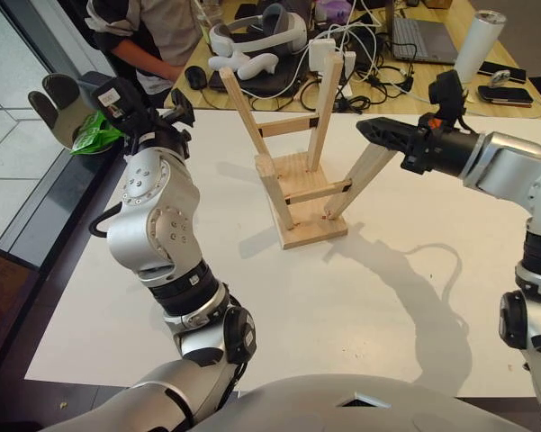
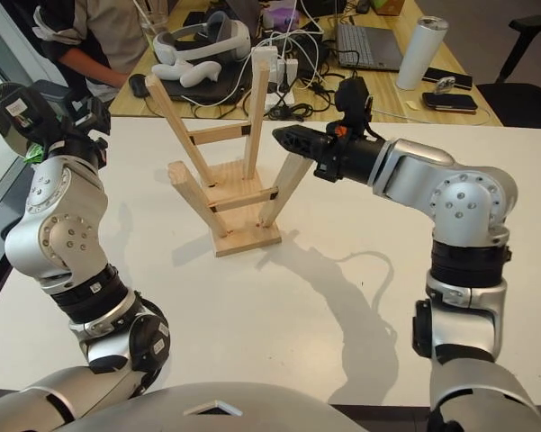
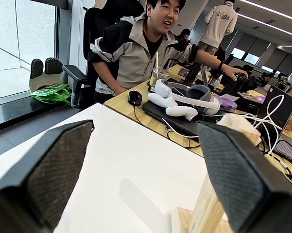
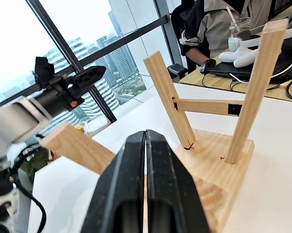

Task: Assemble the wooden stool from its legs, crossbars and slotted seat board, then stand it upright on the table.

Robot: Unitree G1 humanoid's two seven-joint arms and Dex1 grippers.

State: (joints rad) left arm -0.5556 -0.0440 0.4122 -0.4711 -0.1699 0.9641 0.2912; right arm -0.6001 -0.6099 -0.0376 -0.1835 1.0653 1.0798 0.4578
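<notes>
Right of the upturned stool point(image 1: 299, 220), the closed right gripper point(image 1: 367, 130) sits by its slanting leg point(image 1: 364, 176); the open left gripper point(image 3: 146, 174) is farther.

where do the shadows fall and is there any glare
Left eye view: the right arm throws a long dark shadow across the table toward the robot, the stool a fainter one to its left; right wrist view: the window is washed out bright.
</notes>
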